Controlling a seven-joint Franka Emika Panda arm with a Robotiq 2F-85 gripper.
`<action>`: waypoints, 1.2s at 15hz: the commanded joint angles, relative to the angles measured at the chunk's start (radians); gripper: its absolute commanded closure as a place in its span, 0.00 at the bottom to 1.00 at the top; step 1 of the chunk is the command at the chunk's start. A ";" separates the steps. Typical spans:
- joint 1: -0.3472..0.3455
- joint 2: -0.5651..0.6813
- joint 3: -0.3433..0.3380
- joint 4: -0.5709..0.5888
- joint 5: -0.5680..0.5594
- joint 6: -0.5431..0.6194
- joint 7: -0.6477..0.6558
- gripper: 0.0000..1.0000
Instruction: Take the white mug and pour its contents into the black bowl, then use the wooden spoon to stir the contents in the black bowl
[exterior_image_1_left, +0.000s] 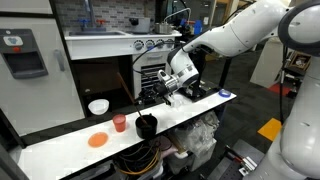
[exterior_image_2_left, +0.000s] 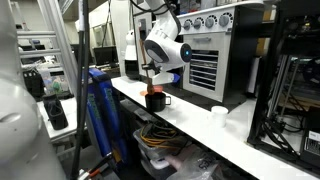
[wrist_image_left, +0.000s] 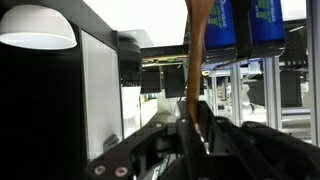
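Note:
My gripper (wrist_image_left: 197, 122) is shut on the wooden spoon (wrist_image_left: 198, 50), whose slim brown shaft runs out from between the jaws. In both exterior views the gripper (exterior_image_1_left: 160, 97) (exterior_image_2_left: 152, 68) hangs just above the black bowl (exterior_image_1_left: 146, 126) (exterior_image_2_left: 155, 101), and the spoon (exterior_image_2_left: 152, 82) reaches down toward the bowl's mouth. I cannot tell whether the tip is inside the bowl. The white mug (exterior_image_2_left: 218, 115) stands upright on the white counter (exterior_image_2_left: 250, 140), apart from the black bowl.
A red cup (exterior_image_1_left: 120, 123) and a flat orange disc (exterior_image_1_left: 97, 140) lie on the counter beside the black bowl, with a wider white vessel (exterior_image_1_left: 98, 106) behind them. A white appliance (exterior_image_1_left: 150, 60) stands close behind the gripper. The counter's front edge drops to cables and bags.

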 joint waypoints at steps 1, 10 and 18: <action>-0.011 0.029 -0.004 0.013 0.026 -0.037 -0.062 0.97; -0.019 0.096 -0.019 0.021 0.072 -0.109 -0.172 0.97; -0.024 0.136 -0.032 0.031 0.071 -0.144 -0.222 0.97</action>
